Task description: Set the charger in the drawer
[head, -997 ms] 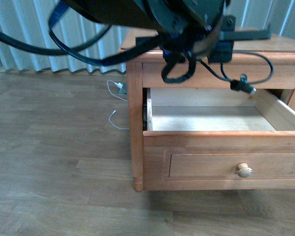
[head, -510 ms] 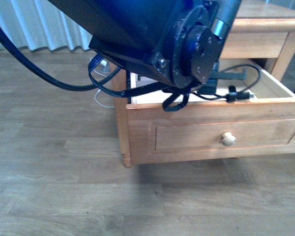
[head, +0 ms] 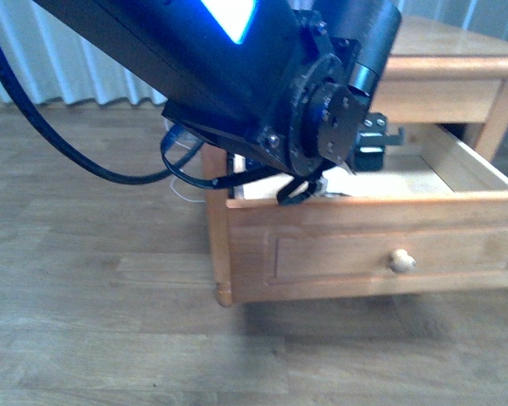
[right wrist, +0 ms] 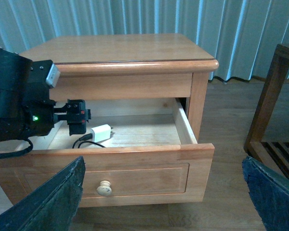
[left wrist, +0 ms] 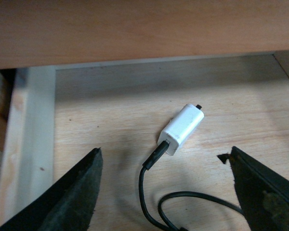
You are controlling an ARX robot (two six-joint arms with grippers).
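Left tool (left wrist: pixel 164 158): fingers spread wide, holding nothing, low inside the pulled-out drawer (right wrist: pixel 185 126). Charger (left wrist: pixel 183 129) flat on the pale drawer floor, below the gap between the fingers, apparently touching neither; black cable (left wrist: pixel 145 190) curling from one end. Right tool (right wrist: pixel 163 163): wide also, empty, facing the drawer front with its pale knob (right wrist: pixel 104 187), well apart from it.

White charger (left wrist: pixel 182 130), black cable (left wrist: pixel 152 159); honey-brown drawer (right wrist: pixel 144 168), pale inside, pale knob (right wrist: pixel 104 188).
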